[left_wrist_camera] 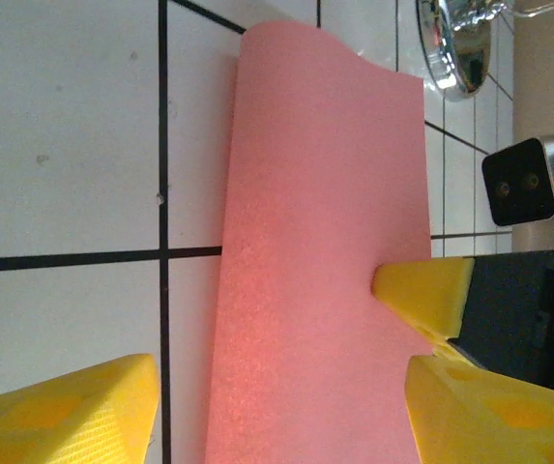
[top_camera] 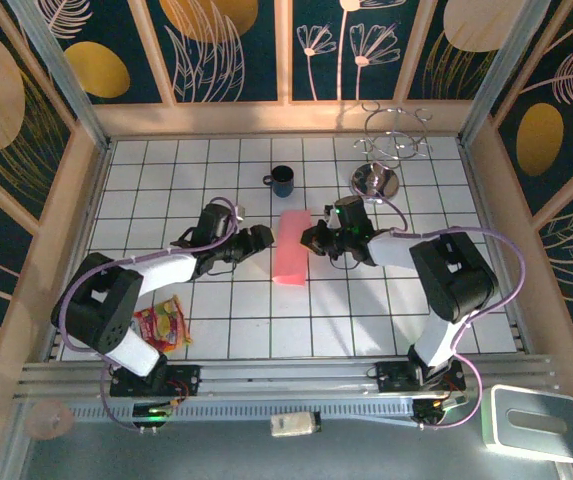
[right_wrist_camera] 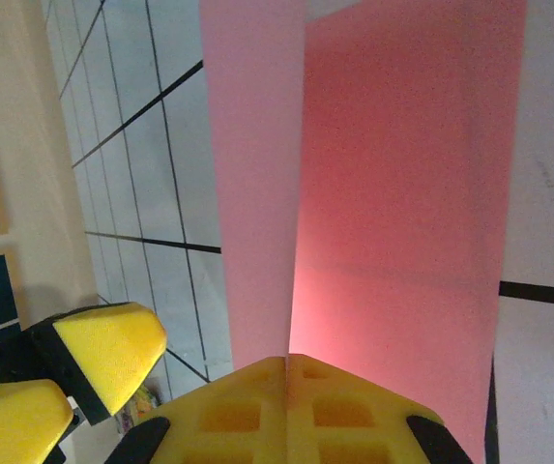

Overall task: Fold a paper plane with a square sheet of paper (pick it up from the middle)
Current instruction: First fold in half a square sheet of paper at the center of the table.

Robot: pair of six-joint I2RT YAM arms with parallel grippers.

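Pink-red folded paper rectangle (top_camera: pixel 291 248), one flap lifted; right gripper (right_wrist_camera: pixel 286 372) clamps its edge, left gripper (left_wrist_camera: pixel 277 387) spread astride; white tiled table (top_camera: pixel 226 320) around

One tiled tabletop (top_camera: pixel 366 310) carries the lot. Two robot arms stand at its near edge: the left arm (top_camera: pixel 116 290) and the right arm (top_camera: pixel 451 275). That makes two grippers, the left gripper (top_camera: pixel 259 240) and the right gripper (top_camera: pixel 313 240), each with two yellow jaws, four in all. There is one pink folded paper (top_camera: pixel 292 248). One dark mug (top_camera: pixel 282 180) and one wire rack (top_camera: pixel 396 135) with a shiny metal base make two kitchen pieces. One red-and-yellow snack packet (top_camera: pixel 163 325). Past the near rail: one white-grey box (top_camera: pixel 534 422), one small pale object (top_camera: pixel 294 425) and one round disc (top_camera: pixel 48 418).
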